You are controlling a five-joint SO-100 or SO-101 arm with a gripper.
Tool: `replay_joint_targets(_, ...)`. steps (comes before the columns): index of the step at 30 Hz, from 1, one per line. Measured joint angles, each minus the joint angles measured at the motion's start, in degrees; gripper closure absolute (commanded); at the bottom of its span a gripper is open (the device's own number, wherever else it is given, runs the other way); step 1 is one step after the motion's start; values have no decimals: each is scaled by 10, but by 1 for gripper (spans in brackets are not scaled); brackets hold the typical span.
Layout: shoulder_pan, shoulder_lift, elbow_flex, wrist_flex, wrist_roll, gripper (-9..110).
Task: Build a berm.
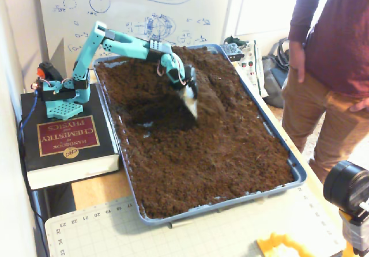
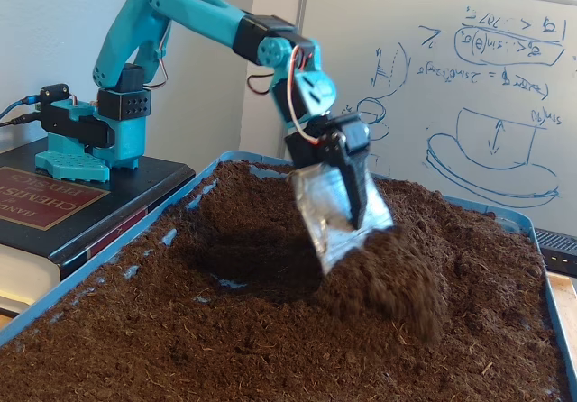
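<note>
Beside the dug hollow (image 2: 239, 249), mid-tray, I am shoving soil onto the berm (image 2: 397, 271). Finger (image 2: 338, 213) state: cannot tell, wrapped. Judgement: keeping the blade low and piling along one line.

Counted: one teal arm (image 1: 124, 44) with one gripper (image 2: 347, 240), a single silver scoop blade fitted. One blue tray (image 1: 277, 144) of soil. One berm (image 2: 397, 276) touching the blade. One scraped hollow (image 1: 155, 114) just beside the gripper. One book (image 1: 66, 139) under the arm base. One whiteboard (image 2: 469, 77) behind. One person (image 1: 334, 61) seen well apart.
</note>
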Motion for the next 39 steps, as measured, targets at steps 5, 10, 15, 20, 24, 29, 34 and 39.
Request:
replay_joint_targets(5, -38, 0, -108, 0, 88, 101)
replay_joint_targets(10, -62, -20, -229, 0, 113, 101)
replay_joint_targets(15, -59, -134, -350, -32, 115, 101)
replay_joint_targets(20, -29, -277, -426, -121, 33, 101)
replay_joint_targets(24, 4, -330, -432, -168, -62, 101)
replay_joint_targets(29, 22, -361, -432, -185, -126, 101)
replay_joint_targets(34, 22, -388, -442, -207, -134, 101)
replay_joint_targets(39, 22, -442, -466, -279, -93, 101)
